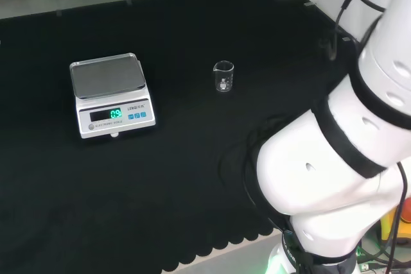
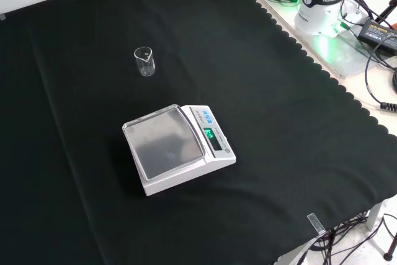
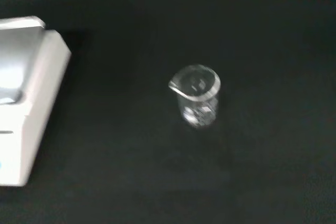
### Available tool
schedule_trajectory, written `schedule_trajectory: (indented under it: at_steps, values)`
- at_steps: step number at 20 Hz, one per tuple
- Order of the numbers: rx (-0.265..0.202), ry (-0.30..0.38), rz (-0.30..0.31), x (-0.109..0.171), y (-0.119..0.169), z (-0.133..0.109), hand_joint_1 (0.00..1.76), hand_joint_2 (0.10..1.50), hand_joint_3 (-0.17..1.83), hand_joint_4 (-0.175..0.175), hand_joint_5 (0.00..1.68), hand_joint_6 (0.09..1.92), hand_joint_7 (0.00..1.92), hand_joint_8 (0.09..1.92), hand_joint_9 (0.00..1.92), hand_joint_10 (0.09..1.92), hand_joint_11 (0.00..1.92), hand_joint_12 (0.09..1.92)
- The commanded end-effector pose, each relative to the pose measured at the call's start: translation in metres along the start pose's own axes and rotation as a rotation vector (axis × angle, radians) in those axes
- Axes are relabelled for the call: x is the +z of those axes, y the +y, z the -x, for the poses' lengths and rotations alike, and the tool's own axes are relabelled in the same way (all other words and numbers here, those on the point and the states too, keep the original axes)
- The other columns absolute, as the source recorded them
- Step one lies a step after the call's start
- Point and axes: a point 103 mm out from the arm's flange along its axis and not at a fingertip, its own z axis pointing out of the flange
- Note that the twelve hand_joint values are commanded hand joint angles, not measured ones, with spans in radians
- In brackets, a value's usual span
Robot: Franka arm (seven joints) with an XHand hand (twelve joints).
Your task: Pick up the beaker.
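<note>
Small clear beaker (image 1: 223, 76) upright on matte black cloth (image 1: 192, 178); hand's state unclear.

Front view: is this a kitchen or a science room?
Most likely a science lab bench. A small glass beaker stands on the black cloth, beside a white weighing scale, and the base of a robot arm stands at the bench's edge.

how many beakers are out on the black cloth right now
1. The beaker stands upright on the black cloth, apart from the scale, to its right in the head view and beyond it in the front view. More clear ware could go unseen.
</note>
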Motion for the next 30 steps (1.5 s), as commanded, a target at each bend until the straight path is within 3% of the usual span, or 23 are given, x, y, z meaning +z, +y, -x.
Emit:
schedule_trajectory:
  at_steps: [1, 9, 14, 20, 30]
  values:
    - [-0.037, 0.131, -0.036, 0.036, 0.085, 0.052, 0.43, 0.58, 0.02, -0.053, 0.00, 0.09, 0.00, 0.09, 0.00, 0.69, 0.10, 1.60]
    - [-0.033, 0.131, -0.147, 0.075, 0.120, 0.046, 0.41, 0.57, 0.01, -0.067, 0.02, 0.09, 0.00, 0.09, 0.00, 0.62, 0.07, 1.61]
    - [-0.029, 0.142, -0.181, 0.098, 0.138, 0.041, 0.40, 0.57, 0.01, -0.071, 0.05, 0.09, 0.00, 0.09, 0.00, 0.58, 0.05, 1.62]
    - [-0.033, 0.175, -0.204, 0.115, 0.148, 0.037, 0.40, 0.57, 0.01, -0.074, 0.06, 0.09, 0.00, 0.09, 0.00, 0.58, 0.04, 1.62]
    - [-0.063, 0.189, -0.293, 0.147, 0.150, 0.018, 0.41, 0.57, 0.01, -0.075, 0.07, 0.09, 0.00, 0.09, 0.00, 0.59, 0.03, 1.62]
